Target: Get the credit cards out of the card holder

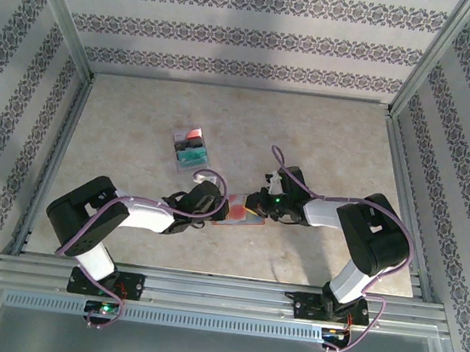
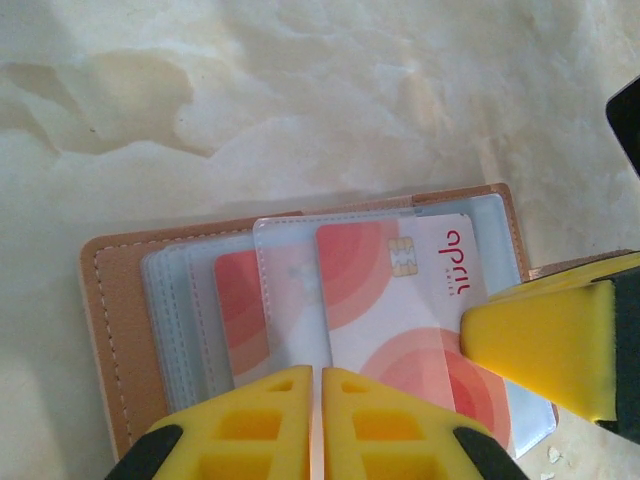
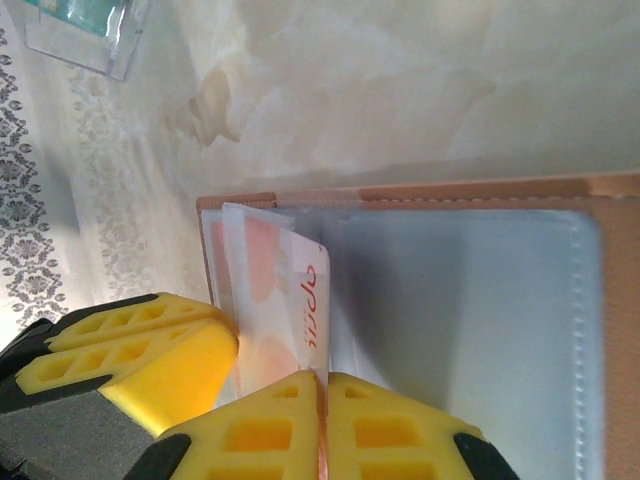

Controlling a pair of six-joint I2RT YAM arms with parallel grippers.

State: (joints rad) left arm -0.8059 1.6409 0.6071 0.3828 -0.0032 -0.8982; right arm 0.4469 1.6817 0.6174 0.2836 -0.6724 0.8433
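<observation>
Looking at the wallet (image 2: 105, 300) first: open and flat on the table (image 1: 138, 130), near the front, right between the two arms. Has its long side going left to right, from one arm across to the other. Holds red-and-white cards in clear pockets at one end, with a wide grey-blue pocket beside them.

Next, the left gripper (image 2: 318, 420): squeezed shut, tips down at the wallet's near edge, just by the cards. Cannot tell if anything thin is caught in there. Looks like pinning the wallet down.

Then the right gripper (image 3: 322, 430): squeezed shut too, nipping one long edge of the top card (image 2: 400, 300), the one with the gold chip. No reaching needed, with that card right at its tips. So probably a job for the right arm to pull and the left arm to hold.

About the top card's long way: runs straight away from the left gripper's tips, chip end farthest from them. Hard to tell which side its pocket opens. Best guess: slide flat along the table, not lift up.

Also a second card (image 2: 240, 300), tucked deeper behind another clear pocket, closer to the wallet's brown rim.
</observation>
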